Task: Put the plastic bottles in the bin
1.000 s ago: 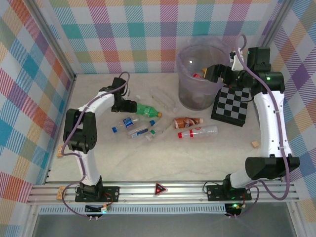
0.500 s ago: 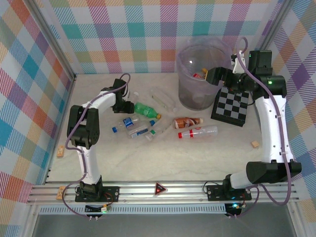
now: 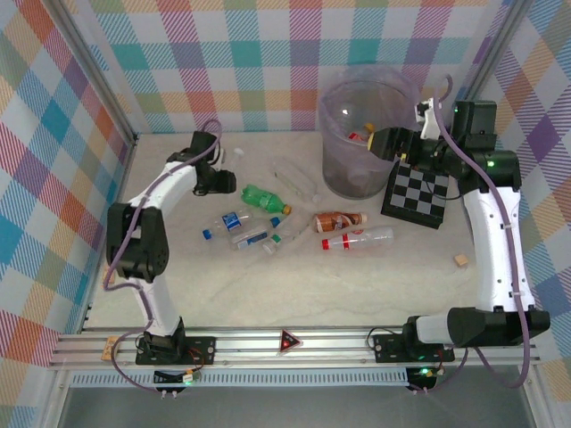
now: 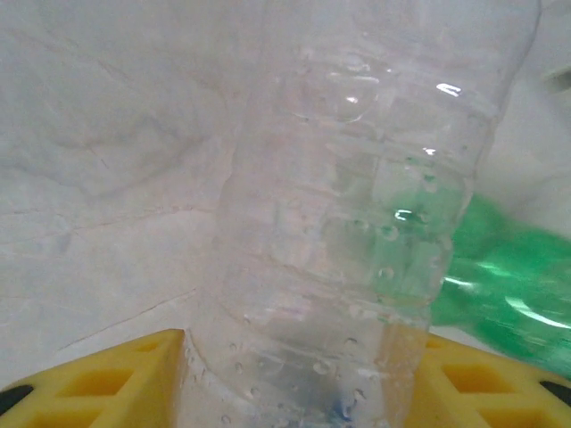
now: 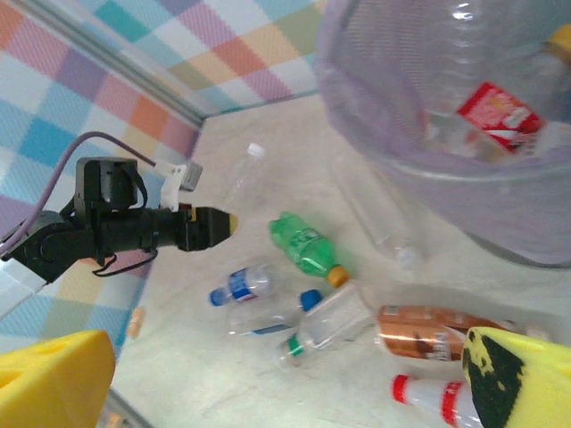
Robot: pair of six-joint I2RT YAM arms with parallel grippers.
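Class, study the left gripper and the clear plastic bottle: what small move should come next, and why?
Probably lift the left gripper slightly: its yellow fingers clasp the clear ribbed plastic bottle, and the tall translucent grey-lilac bin stands away to its right.

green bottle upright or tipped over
Tipped over: the green bottle lies on its side on the table, its length flat along the surface.

In the left wrist view the clear bottle (image 4: pixel 339 223) runs off top and bottom, and the green bottle (image 4: pixel 508 285) behind it is a blur cut by the right edge. The bin (image 5: pixel 446 201) is cropped top and right in the right wrist view; the red label (image 5: pixel 492 114) inside is unreadable.
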